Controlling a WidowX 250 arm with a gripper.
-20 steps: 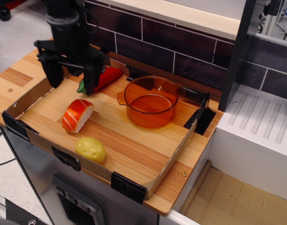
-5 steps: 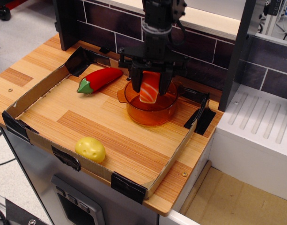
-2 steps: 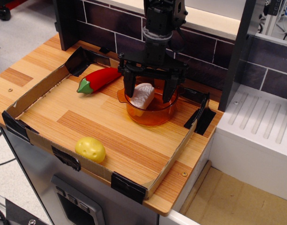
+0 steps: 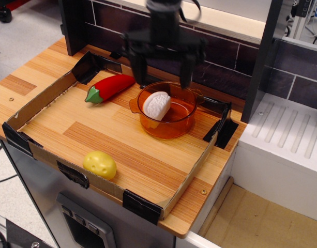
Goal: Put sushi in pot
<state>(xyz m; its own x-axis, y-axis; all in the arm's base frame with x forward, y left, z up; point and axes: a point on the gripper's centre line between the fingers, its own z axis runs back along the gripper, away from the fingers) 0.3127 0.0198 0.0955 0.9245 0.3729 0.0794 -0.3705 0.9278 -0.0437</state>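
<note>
The sushi point(image 4: 156, 105) lies inside the amber pot point(image 4: 171, 126), leaning on the pot's left wall with its white rice underside facing up; its orange top is hidden. The pot stands at the back right of the cardboard-rimmed wooden tray point(image 4: 106, 137). My gripper point(image 4: 161, 70) hangs open and empty above the pot, its two black fingers spread wide over the pot's rim, apart from the sushi.
A red chilli pepper point(image 4: 109, 88) lies at the tray's back left. A yellow potato point(image 4: 100, 165) sits near the tray's front edge. A dark tiled wall point(image 4: 220, 57) runs behind the tray. A white drain rack point(image 4: 287, 139) stands to the right.
My gripper carried the sushi from the tray's left to over the pot, opened and let it drop in. Since 0.4 s ago the gripper has risen, and the sushi has stayed against the pot's wall.
</note>
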